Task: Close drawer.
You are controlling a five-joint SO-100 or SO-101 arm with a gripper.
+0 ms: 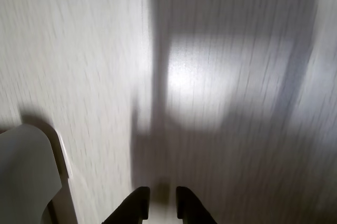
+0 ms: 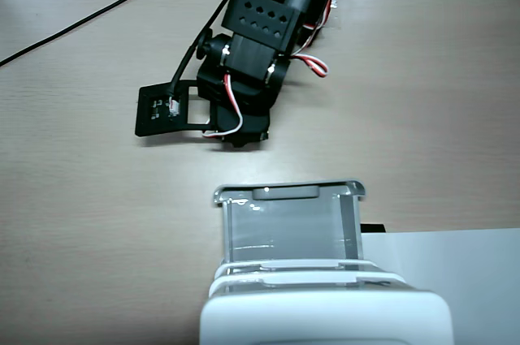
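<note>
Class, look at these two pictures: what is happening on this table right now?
A black robot arm hangs over a pale wooden table, its gripper pointing down with the fingers slightly apart and nothing between them. Just in front of it, a translucent grey plastic drawer stands pulled out of a white rounded cabinet. The arm is not touching the drawer, so closing it is not yet done.

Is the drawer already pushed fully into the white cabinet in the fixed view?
No. The drawer sticks well out of the white cabinet, its clear sides and pale grey front rim fully exposed.
</note>
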